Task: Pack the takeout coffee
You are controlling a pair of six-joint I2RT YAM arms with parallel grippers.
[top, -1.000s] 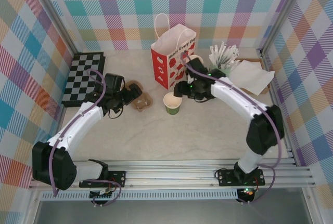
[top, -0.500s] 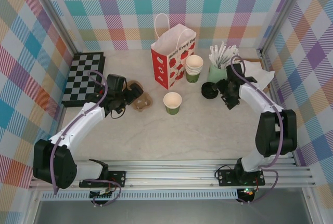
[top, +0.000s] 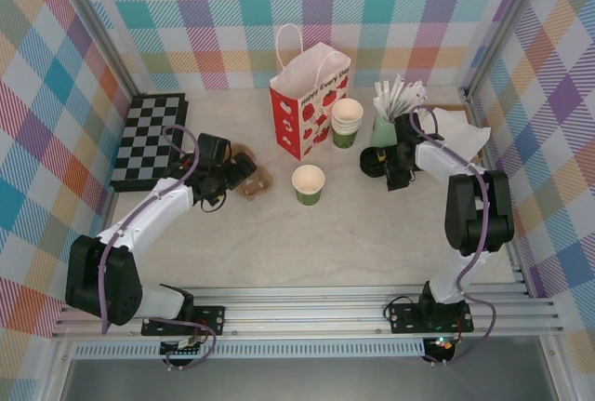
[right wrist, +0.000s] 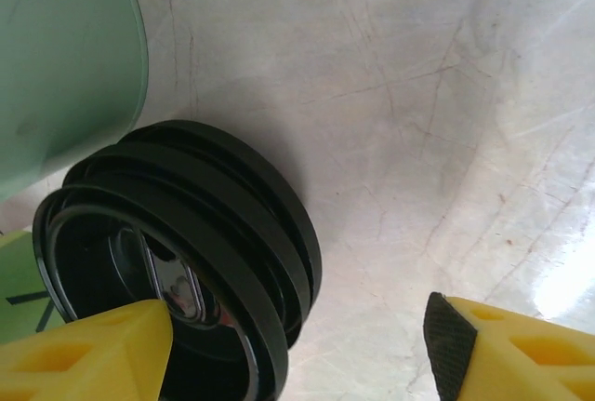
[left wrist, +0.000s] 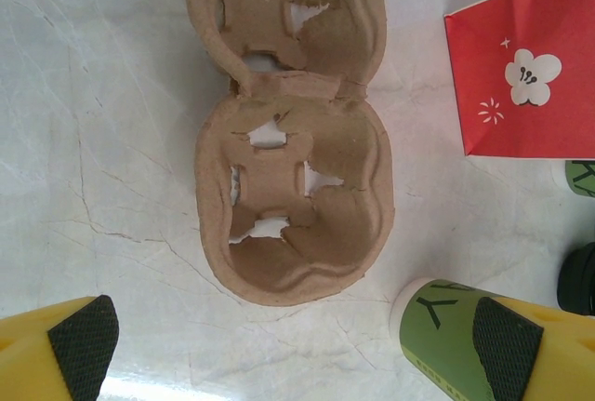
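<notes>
1. Coffee first: one small dark green paper cup (top: 309, 183) stood upright mid-table, mouth open, no lid on it.
2. Just left of it, the left gripper (left wrist: 296, 343) hovered just short of a brown moulded-pulp two-cup carrier (left wrist: 288, 196), jaws spread wide and empty. Both wells of the carrier were bare.
3. Further back on the right, the right gripper (right wrist: 279, 354) had its jaws parted around the edge of a stack of round black plastic lids (right wrist: 195, 233), not clamped. The stack sat just beside a pale green holder of white sticks (top: 394, 126).
4. Farthest, a red paper bag (top: 302, 108) stood upright; I could make out no cup in it.
5. By my reckoning the job had barely begun: lidding, seating in the carrier and bagging all remained.
</notes>
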